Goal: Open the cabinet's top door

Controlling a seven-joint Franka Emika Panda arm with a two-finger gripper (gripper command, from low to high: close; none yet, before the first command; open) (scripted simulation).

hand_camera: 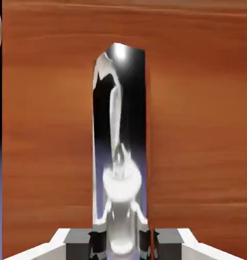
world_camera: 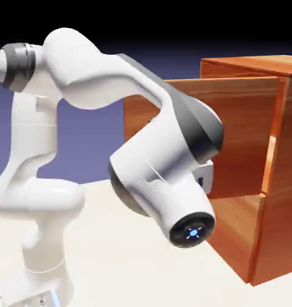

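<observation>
I see a pale, off-white table in the exterior view. Resting directly on it are the cabinet, at the view's right, and the white arm's base, at the lower left.

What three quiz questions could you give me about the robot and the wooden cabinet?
1. True or false: the top door of the cabinet is shut flat against its front.
2. In the hand view, what shiny thing stands between the gripper fingers? A) a cup B) the door's handle C) a ball
3. What colour is the small light on the round end of the robot arm?

Key:
1. False. The door stands swung out from the cabinet's front.
2. B. The silver bar handle sits between the fingers, against the wood.
3. Blue.
</observation>
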